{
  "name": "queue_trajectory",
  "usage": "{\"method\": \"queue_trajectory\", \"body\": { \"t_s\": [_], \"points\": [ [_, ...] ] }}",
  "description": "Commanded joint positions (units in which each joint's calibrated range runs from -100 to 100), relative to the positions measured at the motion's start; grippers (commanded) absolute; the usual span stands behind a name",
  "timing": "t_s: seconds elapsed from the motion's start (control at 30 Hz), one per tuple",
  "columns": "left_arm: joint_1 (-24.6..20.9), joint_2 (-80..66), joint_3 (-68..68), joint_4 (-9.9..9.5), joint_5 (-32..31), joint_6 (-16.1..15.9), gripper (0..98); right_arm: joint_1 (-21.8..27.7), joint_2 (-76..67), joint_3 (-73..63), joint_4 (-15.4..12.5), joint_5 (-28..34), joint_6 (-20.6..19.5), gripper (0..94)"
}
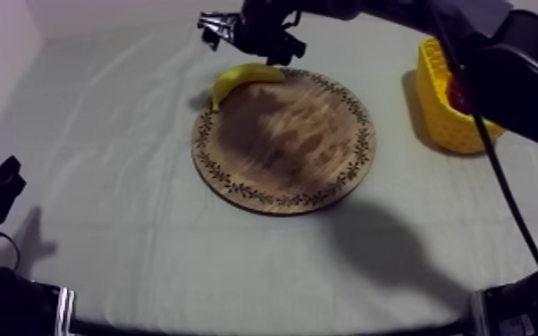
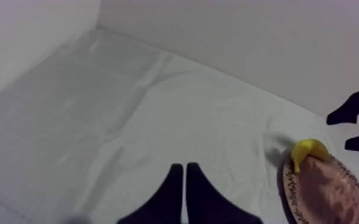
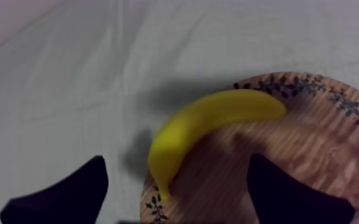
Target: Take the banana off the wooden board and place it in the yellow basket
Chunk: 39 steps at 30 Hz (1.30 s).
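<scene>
R gripper [image 3: 177,164] spread wide over banana [image 1: 246,79], pre-grasp.
Banana lies across far-left rim of wooden board [image 1: 283,143], part on wood, part over cloth [image 1: 103,179]; R fingers [image 3: 68,190] straddle it w/ nothing held. L gripper [image 2: 185,171] pinched to a narrow wedge, empty, low at left side. Yellow basket [image 1: 438,116] sits right of board (sth red inside, prob. the small red fruit). To do it well: drop straight down, close across banana's thick middle so it won't swing. Watch the rim, since one finger likely lands on cloth and the other on wood. Lift clear before swinging to basket.
</scene>
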State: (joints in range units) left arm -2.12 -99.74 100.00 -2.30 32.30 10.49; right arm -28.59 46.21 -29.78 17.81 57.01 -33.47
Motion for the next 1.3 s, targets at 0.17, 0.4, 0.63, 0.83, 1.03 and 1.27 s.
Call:
{"method": "queue_trajectory", "body": {
  "t_s": [0.17, 0.4, 0.63, 0.83, 1.03, 1.27],
  "points": [
    [0.0, 0.0, 0.0, -0.02, 0.0, 0.0, 0.1, 0.7, 4.8, -6.9, -3.1, 2.3, 2.7, 84.4],
    [0.0, 0.0, 0.0, -0.02, 0.0, 0.0, 0.1, 0.9, 9.8, -13.1, -6.0, 5.5, 5.1, 84.1],
    [0.0, 0.0, 0.0, -0.02, 0.0, 0.0, 0.1, 1.5, 13.2, -18.8, -8.9, 9.6, 7.3, 83.9],
    [0.0, 0.0, 0.0, -0.02, 0.0, 0.0, 0.1, 2.2, 16.0, -24.2, -11.0, 14.2, 9.1, 83.9],
    [0.0, 0.0, 0.0, -0.02, 0.0, 0.0, 0.1, 2.4, 18.3, -28.3, -13.1, 18.4, 11.1, 84.1],
    [0.0, 0.0, 0.0, -0.02, 0.0, 0.0, 0.1, 2.7, 19.7, -29.7, -14.3, 21.0, 12.4, 84.0]
  ]
}}
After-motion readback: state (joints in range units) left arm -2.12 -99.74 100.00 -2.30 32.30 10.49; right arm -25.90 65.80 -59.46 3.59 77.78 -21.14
